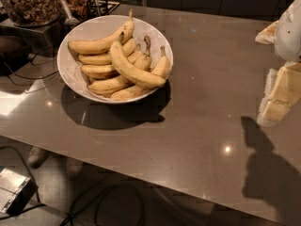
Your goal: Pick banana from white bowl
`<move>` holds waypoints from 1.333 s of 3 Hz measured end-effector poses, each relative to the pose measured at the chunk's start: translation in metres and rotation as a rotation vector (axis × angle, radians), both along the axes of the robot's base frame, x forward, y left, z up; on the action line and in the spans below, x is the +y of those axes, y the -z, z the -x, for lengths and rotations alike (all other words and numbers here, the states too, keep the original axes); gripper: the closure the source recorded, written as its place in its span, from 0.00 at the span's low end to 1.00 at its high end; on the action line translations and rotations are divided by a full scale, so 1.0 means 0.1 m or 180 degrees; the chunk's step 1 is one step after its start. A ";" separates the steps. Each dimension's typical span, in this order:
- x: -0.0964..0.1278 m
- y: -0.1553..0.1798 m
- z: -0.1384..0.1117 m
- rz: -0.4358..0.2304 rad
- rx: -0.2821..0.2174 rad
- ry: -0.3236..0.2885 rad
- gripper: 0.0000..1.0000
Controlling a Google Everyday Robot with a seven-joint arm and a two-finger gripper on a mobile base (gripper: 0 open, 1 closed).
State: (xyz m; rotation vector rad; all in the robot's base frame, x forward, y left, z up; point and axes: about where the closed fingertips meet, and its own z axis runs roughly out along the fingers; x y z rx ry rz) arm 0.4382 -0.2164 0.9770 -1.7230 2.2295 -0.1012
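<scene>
The white bowl stands on the grey table at the upper left and holds several yellow bananas. The banana, the thickest one with a dark stem tip, lies diagonally on top of the pile, its stem toward the bowl's middle and its end near the right rim. My gripper is at the right edge of the view, above the table, well to the right of the bowl and apart from it. It holds nothing that I can see. Its shadow falls on the table at the lower right.
A clear jar of brown bits stands behind the bowl at the top left, with a scoop beside it. Cables run along the table's left side. The table's front edge runs diagonally; a small box and cables lie on the floor below.
</scene>
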 end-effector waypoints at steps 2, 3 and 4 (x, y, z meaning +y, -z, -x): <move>0.07 -0.04 0.05 0.0064 -0.0013 0.0018 0.00; 0.33 -0.21 0.25 0.0193 -0.0019 -0.0006 0.00; 0.68 -0.36 0.41 0.0407 -0.0065 -0.0117 0.00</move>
